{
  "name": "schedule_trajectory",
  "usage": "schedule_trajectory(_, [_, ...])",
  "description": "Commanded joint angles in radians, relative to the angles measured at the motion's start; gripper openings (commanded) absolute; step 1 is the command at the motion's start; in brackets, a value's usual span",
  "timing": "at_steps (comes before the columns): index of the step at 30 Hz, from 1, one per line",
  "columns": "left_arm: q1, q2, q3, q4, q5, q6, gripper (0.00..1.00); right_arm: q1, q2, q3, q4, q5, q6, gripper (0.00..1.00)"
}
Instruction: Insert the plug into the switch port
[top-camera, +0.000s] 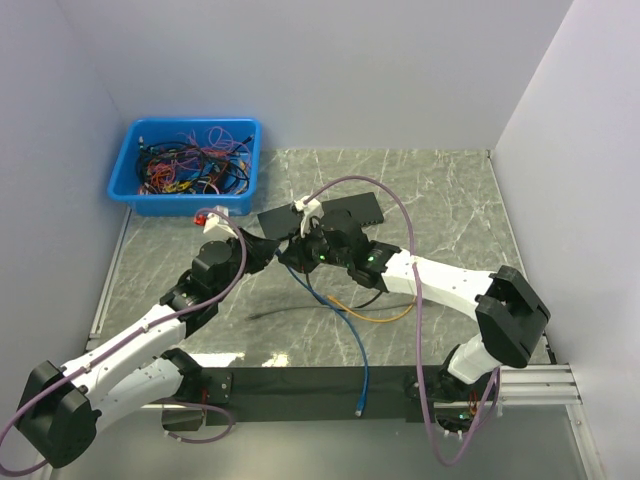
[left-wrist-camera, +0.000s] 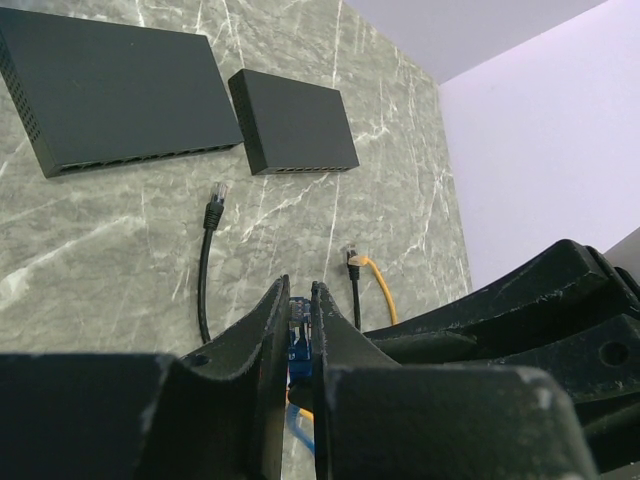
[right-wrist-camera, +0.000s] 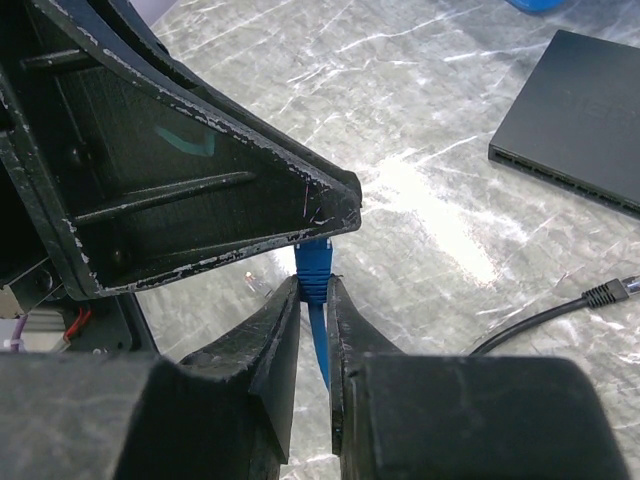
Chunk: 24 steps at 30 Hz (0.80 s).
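Two black tools meet over the middle of the grey-green marble counter (top-camera: 450, 210), and both hold the same blue network cable (top-camera: 352, 345). At the near edge, the free end of this cable lies on a black strip (top-camera: 300, 385) between the arm bases, and from there the cable runs up to the tools. The right tool (right-wrist-camera: 312, 288) is closed on the cable just under its blue plug (right-wrist-camera: 313, 258); the jaws press it from both sides. The left tool (left-wrist-camera: 300, 292) is closed too. It grips the plug end of the same cable, which shows blue between its two fingers. So the plug is up between the two tools, well apart from any port. On the near side of the tools a thin orange-yellow cable (left-wrist-camera: 380, 295) and a thin black cable (left-wrist-camera: 205, 270) lie on the counter, each with a connector at its far end. Farther away lie a wide black switch (left-wrist-camera: 110, 90) and a smaller black switch (left-wrist-camera: 295, 120) side by side, their rows of ports facing the arms. In the far left corner stands a blue plastic bin (top-camera: 180, 203) full of tangled cables.
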Motion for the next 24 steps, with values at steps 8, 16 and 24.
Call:
schedule_trajectory(8, [-0.001,0.015,-0.007,0.035,0.003,-0.012,0.38,-0.058,-0.032,-0.023,0.073,0.022,0.027,0.00])
schedule_trajectory(16, [-0.003,-0.008,-0.032,-0.047,-0.124,-0.015,0.64,-0.193,0.041,0.028,-0.026,0.184,0.061,0.00])
schedule_trajectory(24, [0.002,0.155,0.040,-0.101,-0.265,0.037,0.67,-0.267,0.300,0.271,-0.244,0.350,0.070,0.00])
